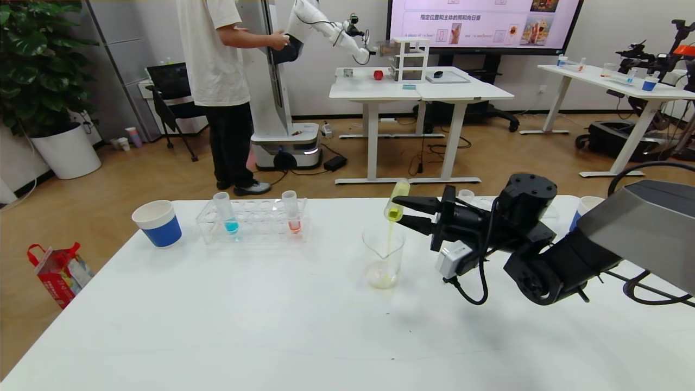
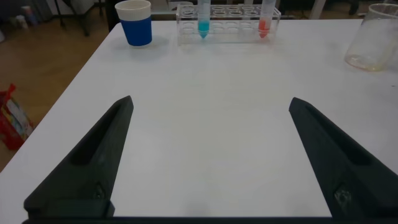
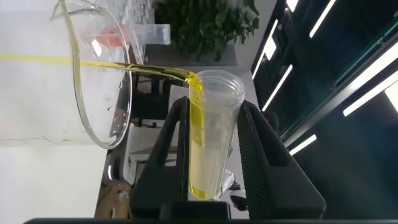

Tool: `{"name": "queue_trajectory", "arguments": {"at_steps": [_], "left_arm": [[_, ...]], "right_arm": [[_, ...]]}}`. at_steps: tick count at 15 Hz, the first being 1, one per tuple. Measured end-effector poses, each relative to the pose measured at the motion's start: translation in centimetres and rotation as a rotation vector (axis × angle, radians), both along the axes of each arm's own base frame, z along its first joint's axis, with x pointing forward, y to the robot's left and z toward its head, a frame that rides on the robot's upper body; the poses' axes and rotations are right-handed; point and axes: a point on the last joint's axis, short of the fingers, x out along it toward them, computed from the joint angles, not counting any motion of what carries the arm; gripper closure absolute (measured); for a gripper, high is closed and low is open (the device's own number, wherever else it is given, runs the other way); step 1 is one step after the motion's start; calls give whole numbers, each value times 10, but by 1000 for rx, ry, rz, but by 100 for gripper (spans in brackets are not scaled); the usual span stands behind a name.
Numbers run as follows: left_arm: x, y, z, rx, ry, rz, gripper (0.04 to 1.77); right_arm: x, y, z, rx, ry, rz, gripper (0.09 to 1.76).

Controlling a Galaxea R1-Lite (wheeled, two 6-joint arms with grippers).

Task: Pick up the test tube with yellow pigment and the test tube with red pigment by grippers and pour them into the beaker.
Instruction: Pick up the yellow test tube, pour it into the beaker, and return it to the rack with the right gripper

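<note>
Right gripper (image 1: 406, 213) clamped on yellow tube (image 1: 397, 200), tipped mouth-down above beaker (image 1: 383, 255) at table (image 1: 271, 326) centre; yellow stream falling in. Left gripper (image 2: 211, 155) spread wide, low over table. Red tube (image 1: 291, 212) upright in rack (image 1: 254, 220).

Right end effector (image 1: 403, 213) grips the tilted yellow tube (image 1: 397, 200), mouth down over the beaker (image 1: 384, 255); a yellow stream falls into it. Red tube (image 1: 292, 211) and blue tube (image 1: 226, 212) stand in the rack (image 1: 254, 223) on the worktop (image 1: 260, 315).
</note>
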Motion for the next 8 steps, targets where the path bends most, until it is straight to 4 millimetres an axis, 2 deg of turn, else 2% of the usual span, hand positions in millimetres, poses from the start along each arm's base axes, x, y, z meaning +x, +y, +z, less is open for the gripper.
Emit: {"name": "queue_trajectory", "arguments": {"at_steps": [8], "left_arm": [[0,0,0,0,0,0,6]], "right_arm": [[11,-1,8,-49,-81,-19,135]]}}
